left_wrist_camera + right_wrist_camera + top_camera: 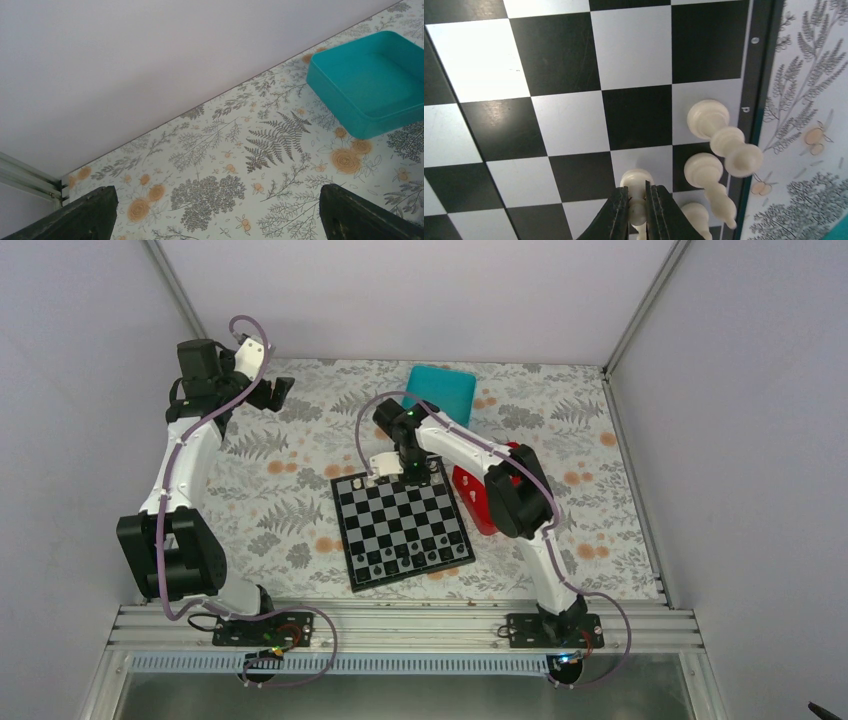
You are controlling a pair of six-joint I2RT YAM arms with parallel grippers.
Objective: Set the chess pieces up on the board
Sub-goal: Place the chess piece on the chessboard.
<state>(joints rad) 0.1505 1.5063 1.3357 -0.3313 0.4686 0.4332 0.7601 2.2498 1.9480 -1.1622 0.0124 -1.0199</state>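
From the top camera, the chessboard lies on the floral tablecloth between the two arms, turned a little out of square with the table. A row of dark pieces stands along its near edge. The right gripper hangs over the board's far edge, and what it holds is too small to see from here. The red tray sits just right of the board, partly under that arm, and the teal box lies beyond. The left gripper is raised at the far left, well apart from the board.

In the left wrist view, the two fingers stand wide apart at the bottom corners. Only tablecloth shows between them, with the teal box at upper right.

In the right wrist view, the fingers are nearly together, pinching a cream chess piece. Its long axis runs up and down the frame, in line with the fingers. The broad round end points up-frame over a light square, and the slimmer part disappears into the gap. Three more cream pieces cluster just to its right, in the last column beside the black border (a small letter is printed there). Their axes slant from upper left to lower right, with the broad ends at upper left. Whether they stand or lie flat I cannot tell.
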